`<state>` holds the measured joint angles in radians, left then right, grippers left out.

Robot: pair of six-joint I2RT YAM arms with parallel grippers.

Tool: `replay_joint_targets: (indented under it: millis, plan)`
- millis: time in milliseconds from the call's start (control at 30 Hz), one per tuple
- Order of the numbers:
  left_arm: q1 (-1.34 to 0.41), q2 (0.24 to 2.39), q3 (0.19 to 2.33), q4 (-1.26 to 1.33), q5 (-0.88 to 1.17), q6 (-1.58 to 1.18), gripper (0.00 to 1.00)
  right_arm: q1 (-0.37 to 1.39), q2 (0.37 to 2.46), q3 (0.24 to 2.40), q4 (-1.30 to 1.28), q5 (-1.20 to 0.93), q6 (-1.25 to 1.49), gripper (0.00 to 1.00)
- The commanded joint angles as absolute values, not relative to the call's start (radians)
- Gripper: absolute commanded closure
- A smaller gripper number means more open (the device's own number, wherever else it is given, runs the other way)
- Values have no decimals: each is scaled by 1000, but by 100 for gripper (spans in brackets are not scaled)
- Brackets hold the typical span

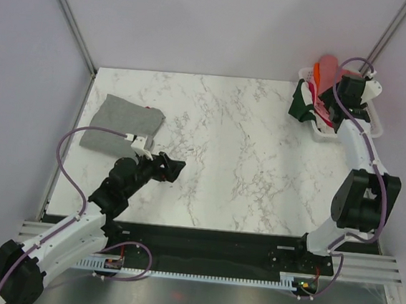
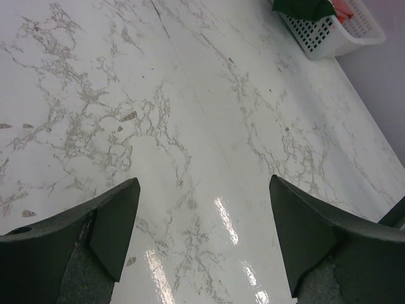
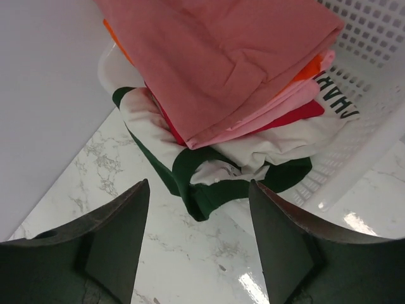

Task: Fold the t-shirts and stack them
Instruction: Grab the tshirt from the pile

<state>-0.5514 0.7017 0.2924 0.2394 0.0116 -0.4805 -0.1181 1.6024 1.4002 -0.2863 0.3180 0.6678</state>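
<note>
A grey t-shirt [image 1: 123, 121] lies folded at the table's far left. The other t-shirts are piled in a white basket [image 1: 375, 127] at the far right: a salmon-pink one [image 3: 221, 57] on top, then orange [image 3: 311, 66], pink [image 3: 278, 103], white [image 3: 272, 149], and a dark green one [image 3: 212, 190] spilling over the rim onto the table. My right gripper [image 3: 199, 212] hovers open just in front of that dark green edge, holding nothing. My left gripper [image 2: 202, 240] stands open over bare marble, right of the grey shirt [image 1: 173, 167].
The slatted basket [image 2: 342, 35] sits against the right wall, with the dark green cloth [image 2: 304, 7] draped at its near corner. Frame posts rise at both back corners. The marble table [image 1: 246, 149] stretches between the two arms.
</note>
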Motion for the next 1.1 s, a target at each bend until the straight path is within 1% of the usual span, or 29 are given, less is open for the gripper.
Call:
replay_joint_targets:
  millis: [0, 67, 133, 200, 233, 333, 400, 433, 500, 533, 600, 633, 833, 967, 1067]
  plan:
    - [-551, 699, 302, 273, 25, -472, 9, -132, 1719, 1511, -321, 273, 722, 29]
    - [-551, 701, 299, 273, 17, -471, 9, -167, 1776, 1543, -258, 227, 726, 29]
    - [-551, 700, 296, 273, 15, -468, 9, -193, 1883, 1646, -259, 160, 723, 27]
    - [-551, 701, 295, 275, 14, -465, 9, -196, 1977, 1742, -271, 146, 710, 28]
    - [-551, 703, 296, 279, 11, -463, 10, -198, 2003, 1764, -275, 150, 709, 32]
    - [-551, 707, 299, 279, 8, -462, 10, -198, 2088, 1822, -276, 152, 732, 32]
    - [-551, 707, 296, 279, 2, -457, 10, -198, 2140, 1856, -273, 135, 742, 37]
    - [-551, 706, 296, 279, 3, -454, 10, -198, 2152, 1865, -272, 123, 750, 46]
    - [-551, 709, 296, 279, 3, -453, 10, -198, 2169, 1874, -264, 117, 759, 59]
    - [-551, 712, 296, 281, 3, -451, 10, -198, 2168, 1875, -261, 112, 761, 74]
    - [-551, 719, 299, 281, 3, -449, 10, -198, 2146, 1870, -258, 110, 762, 89]
    - [-551, 722, 301, 281, 3, -451, 10, -198, 2134, 1864, -255, 112, 762, 100]
    - [-551, 733, 304, 285, 9, -446, 10, -193, 1967, 1803, -219, 104, 743, 100]
    - [-551, 736, 301, 287, 11, -446, 10, -178, 1806, 1772, -218, 138, 703, 100]
    - [-551, 738, 298, 293, 17, -446, 10, -169, 1715, 1793, -232, 91, 686, 100]
